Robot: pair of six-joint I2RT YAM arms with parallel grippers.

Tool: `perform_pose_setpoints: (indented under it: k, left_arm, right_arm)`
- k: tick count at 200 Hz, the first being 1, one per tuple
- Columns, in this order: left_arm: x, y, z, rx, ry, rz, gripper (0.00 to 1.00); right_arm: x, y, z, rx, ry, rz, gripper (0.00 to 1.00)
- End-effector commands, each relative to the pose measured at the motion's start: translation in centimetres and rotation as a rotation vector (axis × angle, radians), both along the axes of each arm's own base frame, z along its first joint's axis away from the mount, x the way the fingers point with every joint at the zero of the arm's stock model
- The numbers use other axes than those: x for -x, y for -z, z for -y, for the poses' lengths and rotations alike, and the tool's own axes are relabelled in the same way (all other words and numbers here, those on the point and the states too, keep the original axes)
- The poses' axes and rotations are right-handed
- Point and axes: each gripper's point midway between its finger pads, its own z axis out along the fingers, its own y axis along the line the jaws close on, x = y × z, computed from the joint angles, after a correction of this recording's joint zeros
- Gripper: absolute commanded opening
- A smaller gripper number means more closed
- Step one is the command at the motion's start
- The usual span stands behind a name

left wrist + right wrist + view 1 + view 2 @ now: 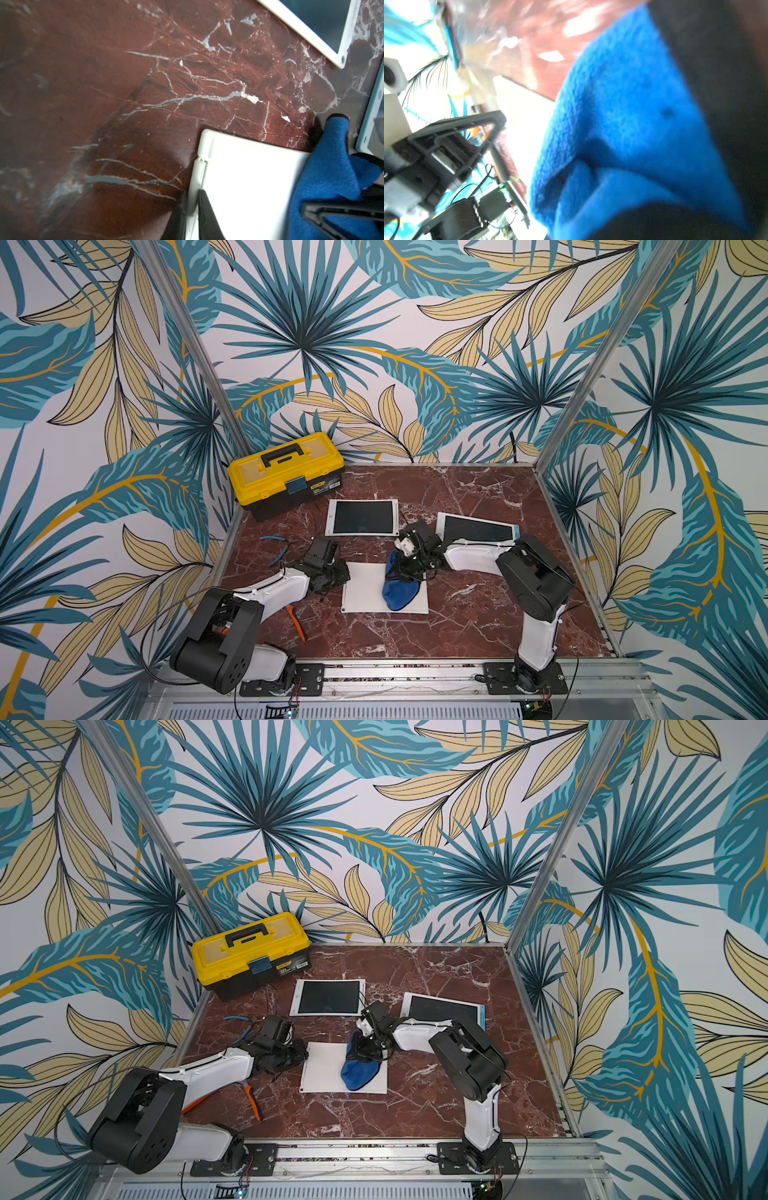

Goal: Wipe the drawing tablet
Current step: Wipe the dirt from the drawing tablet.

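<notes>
Our right hand [406, 570] pinches the cloth [399, 593], draped on the tablet [365, 591] at lower centre of frame; its bare part lies frame-left, toward our left hand [341, 573], clamped on that edge.

A closed yellow toolbox [286, 472] with a black handle stands at the far left corner of the red marble bench [478, 614]. Blue-handled pliers [272, 538] lie just in front of the toolbox; orange-handled pliers [297, 624] lie well in front of it. A dark-screened white-framed tablet [360, 517] lies flat near the toolbox's right front, a blue-edged tablet [478, 529] farther right.
</notes>
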Motion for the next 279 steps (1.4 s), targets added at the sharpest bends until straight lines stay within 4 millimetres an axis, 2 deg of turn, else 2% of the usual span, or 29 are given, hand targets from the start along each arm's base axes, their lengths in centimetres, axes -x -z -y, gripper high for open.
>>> perform_pose_setpoints:
  k: [1,32,46,62,99,104,116,142,165,180,197,218,234,266,272,275,279]
  left_arm:
    - [4.0,3.4,-1.7,-0.089,-0.001,-0.175,0.13]
    - [4.1,3.4,-1.7,-0.089,0.0,-0.179,0.13]
    - [4.1,3.5,-1.7,-0.091,0.003,-0.18,0.13]
    - [4.0,3.4,-1.6,-0.09,0.004,-0.179,0.13]
    - [4.0,3.3,-1.6,-0.088,0.004,-0.173,0.13]
    - [4.0,3.3,-1.6,-0.089,0.004,-0.174,0.13]
    - [4.0,3.3,-1.6,-0.089,0.004,-0.174,0.13]
    - [4.1,3.4,-1.7,-0.091,0.0,-0.176,0.13]
    - [4.1,3.4,-1.8,-0.092,-0.002,-0.175,0.14]
    - [4.1,3.3,-1.8,-0.091,-0.003,-0.174,0.14]
    - [4.1,3.2,-1.7,-0.087,-0.002,-0.169,0.14]
    - [4.1,3.2,-1.7,-0.085,0.001,-0.168,0.14]
    - [4.2,3.2,-1.8,-0.085,-0.002,-0.17,0.13]
    - [4.2,3.1,-1.7,-0.083,-0.003,-0.163,0.14]
    - [4.2,3.0,-1.7,-0.082,-0.002,-0.162,0.14]
    - [4.2,3.0,-1.7,-0.081,-0.001,-0.161,0.14]
    - [4.2,3.0,-1.7,-0.08,-0.002,-0.158,0.14]
  right_arm:
    - [4.0,2.0,4.5,0.162,-0.038,-0.046,0.11]
    - [7.8,2.6,7.9,0.214,-0.035,-0.078,0.12]
    - [8.8,2.9,8.0,0.193,-0.018,-0.093,0.12]
    - [9.9,3.2,7.3,0.186,-0.031,-0.104,0.12]
    - [8.7,2.5,1.2,0.114,-0.09,-0.047,0.12]
    - [9.3,2.4,-0.3,0.107,-0.125,-0.042,0.12]
    - [8.8,2.4,-2.8,0.082,-0.144,-0.038,0.12]
    - [7.2,2.0,-8.8,-0.018,-0.157,-0.033,0.12]
    - [5.7,2.1,-13.1,-0.139,-0.118,-0.074,0.11]
    - [4.8,2.2,-15.1,-0.206,-0.087,-0.104,0.11]
    - [4.1,2.3,-16.5,-0.232,-0.069,-0.118,0.11]
    - [3.1,2.5,-16.6,-0.207,-0.056,-0.106,0.11]
    - [1.9,2.9,-15.4,-0.149,-0.045,-0.08,0.11]
    - [-0.8,3.6,-10.2,-0.024,0.013,-0.044,0.11]
    - [-0.5,3.6,-9.6,-0.017,0.011,-0.042,0.11]
    - [-1.6,3.7,-8.3,-0.012,0.042,-0.043,0.11]
    - [-1.8,3.6,-7.5,-0.007,0.053,-0.043,0.11]
